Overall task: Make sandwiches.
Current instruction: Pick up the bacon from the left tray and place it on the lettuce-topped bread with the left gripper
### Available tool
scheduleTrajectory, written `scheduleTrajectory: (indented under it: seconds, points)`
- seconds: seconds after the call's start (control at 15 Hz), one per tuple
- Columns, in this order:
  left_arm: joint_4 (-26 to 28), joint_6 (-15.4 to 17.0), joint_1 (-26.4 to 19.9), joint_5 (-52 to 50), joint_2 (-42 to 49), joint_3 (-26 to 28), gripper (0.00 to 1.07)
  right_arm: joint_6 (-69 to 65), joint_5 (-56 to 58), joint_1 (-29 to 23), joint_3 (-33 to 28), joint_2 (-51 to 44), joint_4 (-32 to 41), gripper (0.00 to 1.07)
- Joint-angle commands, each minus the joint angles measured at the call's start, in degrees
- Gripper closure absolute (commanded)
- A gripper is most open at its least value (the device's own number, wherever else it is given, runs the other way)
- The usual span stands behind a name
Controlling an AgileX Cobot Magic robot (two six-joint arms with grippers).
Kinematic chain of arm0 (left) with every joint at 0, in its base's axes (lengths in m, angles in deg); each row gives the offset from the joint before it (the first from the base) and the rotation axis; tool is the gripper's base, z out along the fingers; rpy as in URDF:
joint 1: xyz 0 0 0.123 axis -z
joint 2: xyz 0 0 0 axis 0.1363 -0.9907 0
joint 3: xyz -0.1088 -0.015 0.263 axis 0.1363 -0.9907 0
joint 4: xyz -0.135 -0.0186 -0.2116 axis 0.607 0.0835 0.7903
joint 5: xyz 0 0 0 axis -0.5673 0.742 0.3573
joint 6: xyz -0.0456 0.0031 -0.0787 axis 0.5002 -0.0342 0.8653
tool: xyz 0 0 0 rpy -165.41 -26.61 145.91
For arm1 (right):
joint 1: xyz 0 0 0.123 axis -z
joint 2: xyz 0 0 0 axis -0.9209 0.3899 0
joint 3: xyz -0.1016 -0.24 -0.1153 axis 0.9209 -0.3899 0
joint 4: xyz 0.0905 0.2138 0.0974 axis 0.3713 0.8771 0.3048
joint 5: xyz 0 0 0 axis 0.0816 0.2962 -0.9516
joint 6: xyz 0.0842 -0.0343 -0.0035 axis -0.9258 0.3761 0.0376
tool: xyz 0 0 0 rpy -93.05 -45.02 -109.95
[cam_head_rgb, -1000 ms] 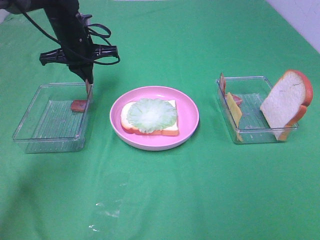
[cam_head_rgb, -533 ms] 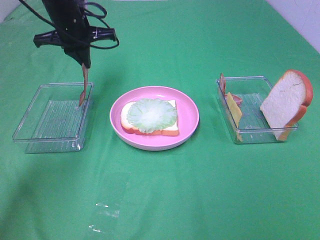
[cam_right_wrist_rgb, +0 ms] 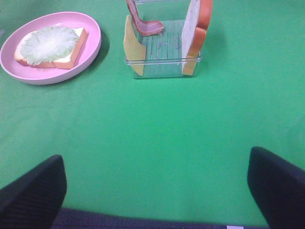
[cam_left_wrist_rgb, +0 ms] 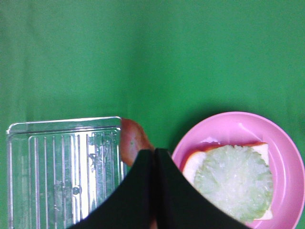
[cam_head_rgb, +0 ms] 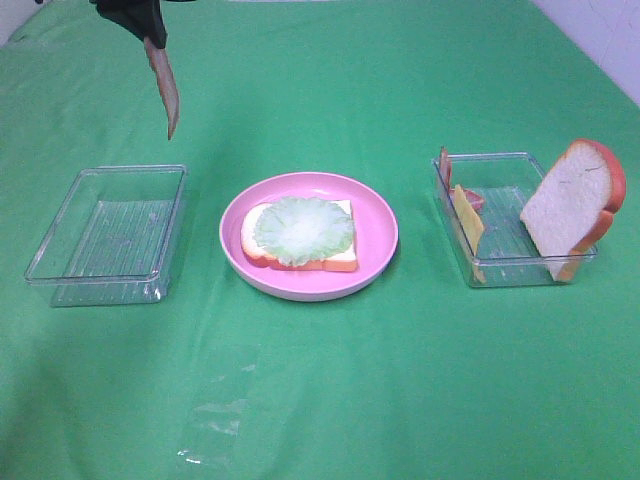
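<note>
**Left claw holds bacon strip aloft; half-built sandwich sits on plate**

In the high view the left gripper is at about 10 o'clock from the pink plate, at the picture's upper edge. Its jaws are pressed together on the upper end of a bacon strip. The strip dangles, tilted slightly, clear of the green cloth and of the left tray. The left wrist view shows the two black fingers closed with almost no gap. The strip's reddish end shows past them, between the tray's corner and the plate's rim.

The sandwich lies at the plate's centre. It consists of one bread slice lying flat with a lettuce leaf spread over it. The left tray stands at 9 o'clock from the plate and the right tray at 3 o'clock. Both trays are apart from the plate.

In the right tray a second bread slice stands on edge, leaning against the wall at the tray's 3 o'clock side. A cheese slice and a second bacon strip are propped at its 9 o'clock side.

The right gripper appears only in its own wrist view. Its fingers are spread wide with nothing between them, above bare cloth and well apart from the right tray.
</note>
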Motion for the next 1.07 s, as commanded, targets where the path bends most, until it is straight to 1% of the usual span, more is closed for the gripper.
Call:
scheduleTrajectory:
  seconds: [0.07,0.13,0.2,0.27,0.4,0.67,0.8,0.87,0.93,1.07]
  points:
    - [4.07,-0.34,0.17,4.64,-0.23,0.23,1.07,0.11,-0.29,-0.06,-0.17,-1.78,0.23,0.09]
    - [6.42,-0.63,0.23,3.84,-0.52,0.23,1.07,0.11,-0.29,-0.06,-0.17,-1.78,0.23,0.09]
    - [8.59,-1.60,0.23,3.04,-0.92,0.23,1.07,0.11,-0.29,-0.06,-0.17,-1.78,0.23,0.09]
    - [11.75,-2.18,0.52,2.06,-1.78,0.23,1.07,0.11,-0.29,-0.06,-0.17,-1.78,0.23,0.09]
    - [14.44,-2.86,1.38,1.32,-2.75,0.17,1.07,0.11,-0.29,-0.06,-0.17,-1.78,0.29,0.09]
    - [23.03,-7.68,5.67,-3.84,-4.18,0.17,1.07,0.11,-0.29,-0.06,-0.17,-1.78,0.29,0.09]
    - [24.92,-9.00,7.62,-5.50,-4.87,0.17,1.07,0.11,-0.29,-0.06,-0.17,-1.78,0.29,0.09]
    - [27.56,-11.86,9.97,-6.70,-6.25,0.17,1.07,0.11,-0.29,-0.06,-0.17,-1.78,0.29,0.09]
    - [29.56,-13.64,10.71,-6.76,-7.10,0.17,1.07,0.11,-0.29,-0.06,-0.17,-1.78,0.29,0.09]
    - [31.40,-14.95,11.06,-6.70,-8.65,0.17,1.07,0.11,-0.29,-0.06,-0.17,-1.78,0.29,0.09]
